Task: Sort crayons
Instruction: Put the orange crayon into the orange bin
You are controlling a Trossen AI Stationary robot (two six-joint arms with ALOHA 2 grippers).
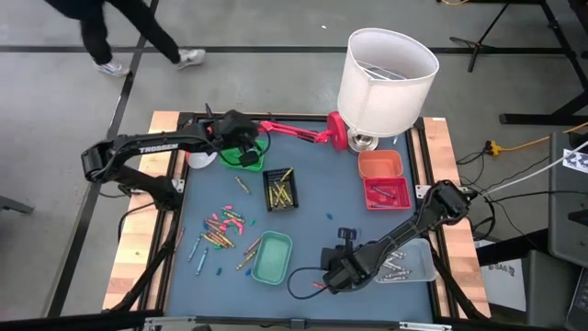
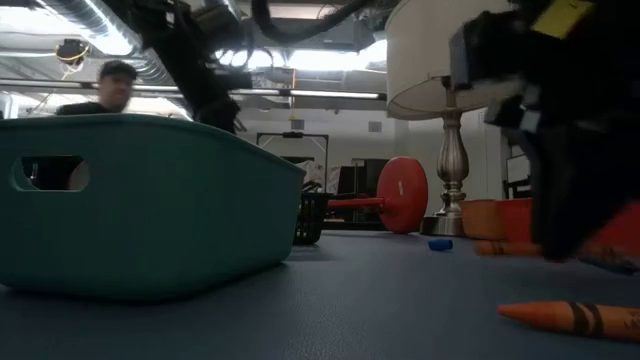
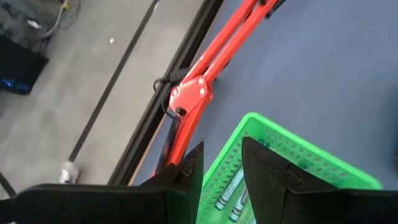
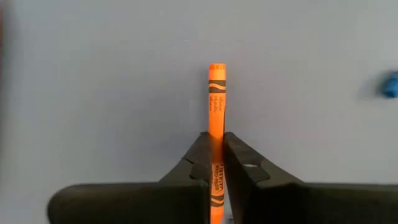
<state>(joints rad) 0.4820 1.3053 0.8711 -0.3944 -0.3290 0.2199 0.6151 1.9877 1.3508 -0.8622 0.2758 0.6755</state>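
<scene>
One orange crayon [image 4: 216, 118] is pinched between the closed fingers of our right gripper [image 4: 216, 163], already just off the counter [image 4: 93, 74] and sticking out ahead, so we should lift it straight up slowly, keeping the squeeze firm.

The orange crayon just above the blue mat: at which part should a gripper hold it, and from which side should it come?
Grip the orange crayon across its thin shaft, coming from above: it is held just above the mat, with its long sides between the fingers. The right gripper is closed on it this way.
</scene>
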